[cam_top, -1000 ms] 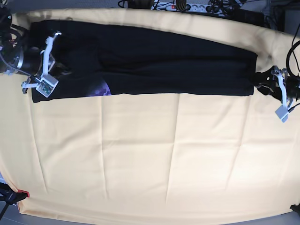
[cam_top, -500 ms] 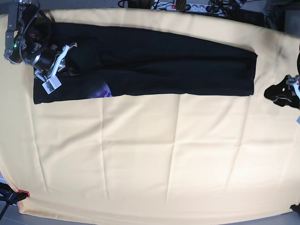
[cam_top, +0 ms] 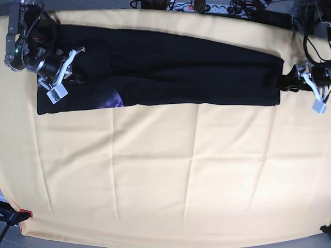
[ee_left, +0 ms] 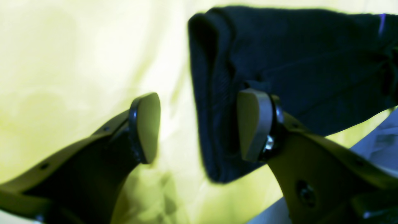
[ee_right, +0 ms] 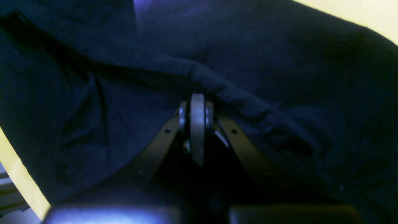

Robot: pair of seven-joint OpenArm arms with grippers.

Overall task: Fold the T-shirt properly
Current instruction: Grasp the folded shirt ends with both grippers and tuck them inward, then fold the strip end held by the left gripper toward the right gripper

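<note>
The black T-shirt (cam_top: 170,67) lies as a long folded band across the far side of the cream-yellow table cloth (cam_top: 181,170). A bit of its purple print (cam_top: 113,99) shows at the front edge. My right gripper (cam_top: 77,68) hovers over the shirt's left end. In the right wrist view it (ee_right: 197,124) is shut, tips at a raised fold of the shirt (ee_right: 279,77). My left gripper (cam_top: 283,82) is at the shirt's right end. In the left wrist view it (ee_left: 200,126) is open, astride the shirt's edge (ee_left: 217,93).
A power strip and cables (cam_top: 199,7) lie beyond the far edge. A red-tipped clamp (cam_top: 23,213) sits at the front left corner. The table cloth stretches bare in front of the shirt to the near edge.
My left gripper has moved in from the right edge to the shirt's right end. My right arm first moved down over the shirt's left end, then stayed put.
</note>
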